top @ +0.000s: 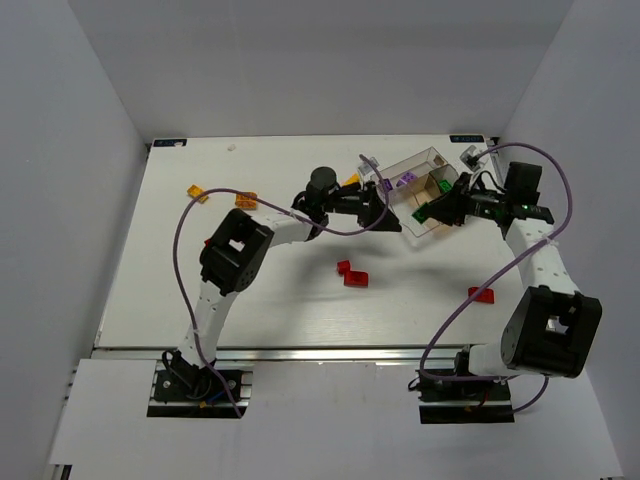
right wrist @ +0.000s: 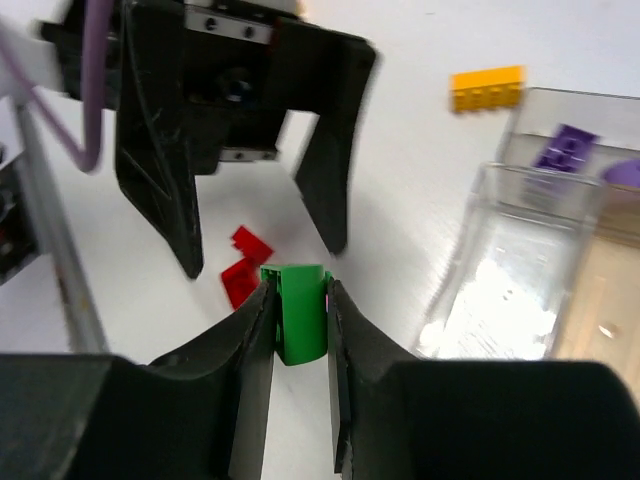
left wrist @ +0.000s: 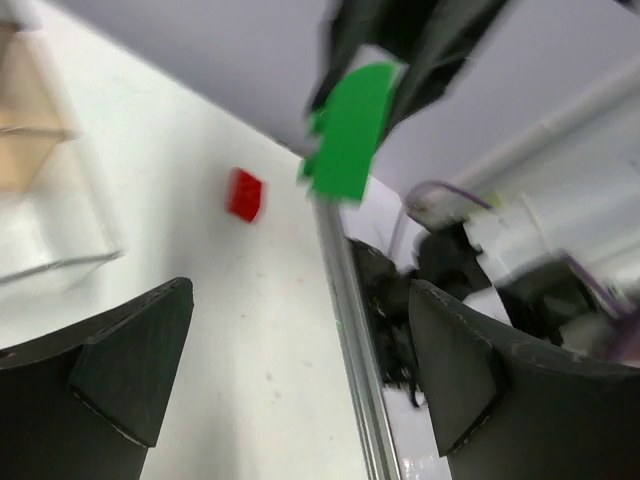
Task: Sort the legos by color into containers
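One green brick (right wrist: 300, 320) was pinched in the right gripper (right wrist: 300, 290), just beside the clear plastic box (right wrist: 500, 220), where two studded purple bricks (right wrist: 565, 148) were seen. The left gripper (left wrist: 300, 300) was spread wide, empty.

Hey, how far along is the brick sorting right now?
Done: purple bricks lie in the clear box. In hand: the right tool is shut on a green brick near the box; the left tool is open and empty. Left: red bricks, orange bricks and a yellow brick lie loose on the table.
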### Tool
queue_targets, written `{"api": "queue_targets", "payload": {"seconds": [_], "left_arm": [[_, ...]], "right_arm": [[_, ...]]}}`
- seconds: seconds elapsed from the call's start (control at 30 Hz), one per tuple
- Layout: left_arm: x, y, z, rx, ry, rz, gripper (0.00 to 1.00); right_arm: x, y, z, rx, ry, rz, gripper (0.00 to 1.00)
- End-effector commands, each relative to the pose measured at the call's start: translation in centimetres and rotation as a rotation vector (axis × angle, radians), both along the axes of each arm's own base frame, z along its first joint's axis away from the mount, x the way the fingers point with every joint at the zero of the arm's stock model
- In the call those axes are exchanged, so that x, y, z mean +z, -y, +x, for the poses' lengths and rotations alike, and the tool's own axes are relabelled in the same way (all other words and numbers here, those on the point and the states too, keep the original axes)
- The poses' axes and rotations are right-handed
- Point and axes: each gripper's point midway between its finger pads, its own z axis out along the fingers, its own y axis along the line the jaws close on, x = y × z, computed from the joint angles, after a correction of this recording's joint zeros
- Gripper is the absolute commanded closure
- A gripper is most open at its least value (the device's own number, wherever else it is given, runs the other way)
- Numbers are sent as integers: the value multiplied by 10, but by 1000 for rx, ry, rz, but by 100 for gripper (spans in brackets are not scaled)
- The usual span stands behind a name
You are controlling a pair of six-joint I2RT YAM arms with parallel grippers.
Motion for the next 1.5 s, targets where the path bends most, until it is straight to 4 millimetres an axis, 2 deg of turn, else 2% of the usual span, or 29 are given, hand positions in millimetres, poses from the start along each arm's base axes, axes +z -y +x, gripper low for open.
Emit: {"api": "queue_targets", "payload": {"seconds": [0.0,0.03,0.07,0.1,0.17,0.2,0.23,0.27,0.3,0.33,0.37,0.4,0.43,0.5,0.53,0.57,0.63,0.67,0.73,0.77,0.83,1.0,1.03,1.17,1.2,1.23,1.33,1.43,1.47], "left_arm": [[17,-27,38,283,65,140,2],[10,-34,49,362,130,197,2],[17,-50,55,447,119,258,2],[3,-63,61,542,112,315,2],[6,-82,64,631,105,350,2],[24,-91,62,677,118,345,2],[13,-110,71,775,88,419,2],[14,-120,74,829,70,450,2],[23,-132,75,897,51,470,2],[25,-144,83,989,33,497,2],[11,-159,76,1022,-11,582,2],[8,-171,75,1072,-26,618,2],[15,-182,74,1123,-29,630,2],[-3,-228,73,1326,-95,786,2],[-17,-249,60,1387,-171,895,2],[-15,-274,63,1505,-172,946,2],[-15,-296,52,1588,-199,991,2],[-26,-304,43,1597,-205,1019,2],[-22,-319,36,1619,-219,1000,2],[-25,-320,31,1607,-226,1005,2],[-34,-334,21,1603,-237,1051,2],[-27,-356,3,1634,-219,1069,2],[-27,-361,0,1646,-213,1084,2],[-27,-375,-9,1690,-206,1133,2],[-30,-379,-11,1701,-210,1155,2],[-36,-387,-15,1726,-234,1191,2],[-47,-391,-22,1732,-264,1229,2],[-56,-391,-27,1718,-279,1224,2],[-60,-392,-30,1714,-282,1236,2]], "right_arm": [[24,24,28,-194,95,-40,100],[23,36,38,-280,100,-73,100],[25,42,45,-338,84,-76,100],[25,49,52,-391,84,-91,100],[20,71,70,-542,68,-146,100],[23,82,79,-619,59,-155,100],[16,101,90,-726,49,-197,100],[15,109,96,-779,45,-208,100],[19,122,105,-851,45,-220,100],[8,140,116,-946,15,-265,100],[6,148,122,-984,4,-287,100],[18,159,132,-1049,11,-284,100],[-1,174,139,-1129,-48,-328,100],[-1,186,149,-1203,-53,-354,100],[-10,195,154,-1232,-55,-388,100],[-13,197,158,-1235,-51,-403,100],[-24,201,170,-1229,-52,-470,100],[-32,200,171,-1211,-81,-499,100],[-44,195,181,-1154,-100,-533,100],[-50,192,181,-1130,-113,-546,100],[-61,185,185,-1079,-125,-562,100],[-82,180,192,-1011,-146,-618,100],[-96,177,192,-982,-179,-625,100],[-105,172,193,-955,-201,-637,100],[-105,171,193,-951,-198,-641,94],[-109,170,192,-941,-213,-643,78],[-110,168,192,-921,-233,-644,53],[-104,159,191,-889,-228,-609,42],[-99,159,191,-888,-221,-596,41]]}}
